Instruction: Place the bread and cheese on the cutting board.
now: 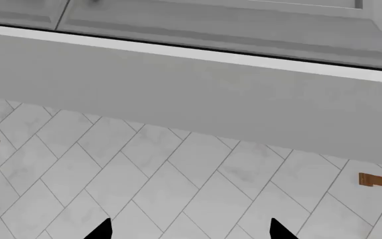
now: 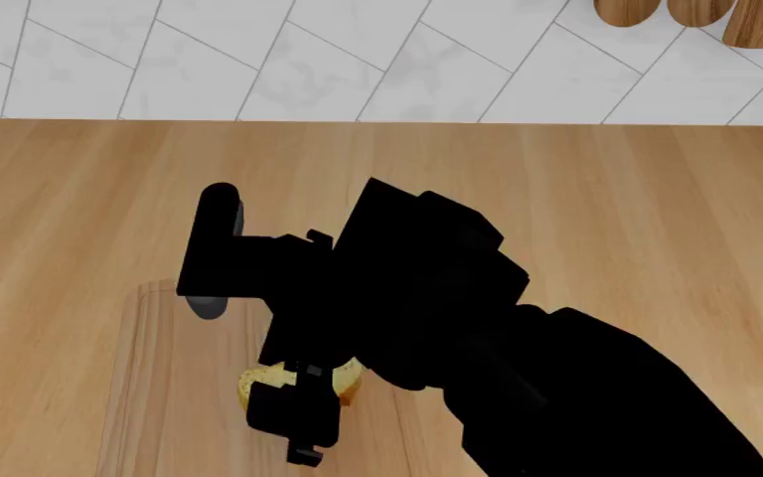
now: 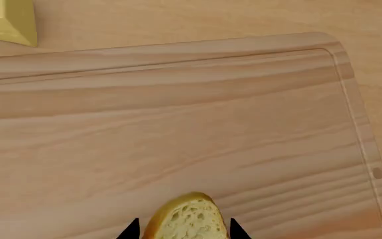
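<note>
In the right wrist view the bread, cream crumb with a golden crust, sits between the two black fingertips of my right gripper, which is shut on it over the cutting board. The cheese, a pale-yellow chunk, lies on the wooden countertop just beyond the board's far edge. From the head, my right gripper covers most of the bread above the cutting board; the cheese is hidden there. My left gripper is open with nothing between its tips, facing a tiled wall.
The wooden countertop runs back to a white tiled wall. Wooden items hang at the upper right. The left wrist view shows grey cabinets above the tiles and a brown bracket.
</note>
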### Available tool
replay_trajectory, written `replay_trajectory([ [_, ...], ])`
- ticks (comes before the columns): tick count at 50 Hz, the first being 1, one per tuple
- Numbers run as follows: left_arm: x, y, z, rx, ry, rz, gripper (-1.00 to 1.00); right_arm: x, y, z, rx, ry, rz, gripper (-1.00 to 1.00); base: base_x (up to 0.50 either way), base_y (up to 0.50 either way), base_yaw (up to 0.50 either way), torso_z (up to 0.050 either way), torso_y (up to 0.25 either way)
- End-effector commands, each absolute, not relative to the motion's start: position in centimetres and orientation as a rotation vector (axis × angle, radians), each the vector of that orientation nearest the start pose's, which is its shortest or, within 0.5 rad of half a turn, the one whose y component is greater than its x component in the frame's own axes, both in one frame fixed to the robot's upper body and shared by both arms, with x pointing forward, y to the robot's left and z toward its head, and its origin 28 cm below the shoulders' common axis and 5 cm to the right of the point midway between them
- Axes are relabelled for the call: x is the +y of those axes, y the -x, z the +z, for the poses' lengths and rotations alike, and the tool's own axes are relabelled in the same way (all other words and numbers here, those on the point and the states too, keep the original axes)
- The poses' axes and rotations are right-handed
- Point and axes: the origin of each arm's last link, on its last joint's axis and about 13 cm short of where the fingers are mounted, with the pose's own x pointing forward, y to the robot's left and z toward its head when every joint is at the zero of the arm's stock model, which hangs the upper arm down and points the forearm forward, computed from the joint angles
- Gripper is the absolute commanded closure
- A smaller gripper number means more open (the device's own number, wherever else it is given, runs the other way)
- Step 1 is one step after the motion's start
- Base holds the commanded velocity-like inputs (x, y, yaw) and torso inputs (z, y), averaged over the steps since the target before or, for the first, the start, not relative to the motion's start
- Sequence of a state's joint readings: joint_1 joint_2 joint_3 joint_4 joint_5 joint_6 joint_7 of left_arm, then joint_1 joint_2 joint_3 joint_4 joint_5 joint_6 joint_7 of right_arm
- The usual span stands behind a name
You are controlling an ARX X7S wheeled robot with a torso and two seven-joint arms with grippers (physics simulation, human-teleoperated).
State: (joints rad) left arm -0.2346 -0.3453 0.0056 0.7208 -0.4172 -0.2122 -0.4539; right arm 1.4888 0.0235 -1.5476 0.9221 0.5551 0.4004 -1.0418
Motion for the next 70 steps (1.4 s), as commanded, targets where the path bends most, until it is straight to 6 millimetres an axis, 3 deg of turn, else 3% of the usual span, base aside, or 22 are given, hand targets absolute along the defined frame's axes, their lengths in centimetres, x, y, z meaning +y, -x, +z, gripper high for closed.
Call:
replay_trajectory([
  [1, 23.6, -21.4, 19.1, -0.629, 0.152, 0.167, -1.00, -3.1, -42.1, 21.4, 0.662, 0.888, 1.376, 1.00, 0.00, 0.00, 0.00, 0.000, 0.000],
  [4, 23.6, -21.4, 19.3, -0.632, 0.154, 0.167, -1.00, -3.2, -42.1, 21.5, 0.656, 0.887, 1.362, 1.00, 0.00, 0.00, 0.00, 0.000, 0.000],
  [5, 23.6, -21.4, 19.2, -0.630, 0.154, 0.166, -1.00, -3.2, -42.1, 21.5, 0.659, 0.881, 1.362, -1.00, 0.00, 0.00, 0.00, 0.000, 0.000],
  [18, 23.5, -21.5, 19.2, -0.627, 0.158, 0.158, -1.00, -3.3, -42.2, 22.0, 0.655, 0.888, 1.349, -1.00, 0.00, 0.00, 0.00, 0.000, 0.000],
  [37, 23.2, -21.2, 19.7, -0.637, 0.158, 0.147, -1.00, -4.1, -43.0, 27.4, 0.475, 0.830, 1.250, -1.00, 0.00, 0.00, 0.00, 0.000, 0.000],
  [44, 23.6, -21.9, 19.8, -0.591, 0.145, 0.162, -1.00, -4.8, -43.1, 30.0, 0.277, 0.715, 1.067, -1.00, 0.00, 0.00, 0.00, 0.000, 0.000],
  [55, 23.8, -22.2, 20.5, -0.497, 0.105, 0.239, -1.00, -7.1, -37.6, 30.7, 0.089, 0.625, 0.757, -1.00, 0.00, 0.00, 0.00, 0.000, 0.000],
  [56, 23.5, -21.4, 22.2, -0.494, 0.039, 0.197, -1.00, -10.4, -36.1, 29.9, 0.060, 0.570, 0.605, -1.00, 0.00, 0.00, 0.00, 0.000, 0.000],
  [57, 23.6, -21.4, 21.9, -0.422, -0.001, 0.207, -1.00, -9.0, -34.5, 30.1, -0.038, 0.583, 0.558, -1.00, 0.00, 0.00, 0.00, 0.000, 0.000],
  [58, 23.7, -21.3, 22.2, -0.424, -0.003, 0.205, -1.00, -9.1, -34.3, 30.1, -0.073, 0.575, 0.464, -1.00, 0.00, 0.00, 0.00, 0.000, 0.000],
  [66, 23.8, -20.5, 23.2, -0.396, -0.014, 0.177, -1.00, -9.7, -32.6, 30.4, -0.121, 0.545, 0.432, -1.00, 0.00, 0.00, 0.00, 0.000, 0.000],
  [70, 23.9, -19.4, 24.1, -0.337, -0.059, 0.146, -1.00, -10.1, -31.6, 29.5, -0.150, 0.528, 0.364, -1.00, 0.00, 0.00, 0.00, 0.000, 0.000],
])
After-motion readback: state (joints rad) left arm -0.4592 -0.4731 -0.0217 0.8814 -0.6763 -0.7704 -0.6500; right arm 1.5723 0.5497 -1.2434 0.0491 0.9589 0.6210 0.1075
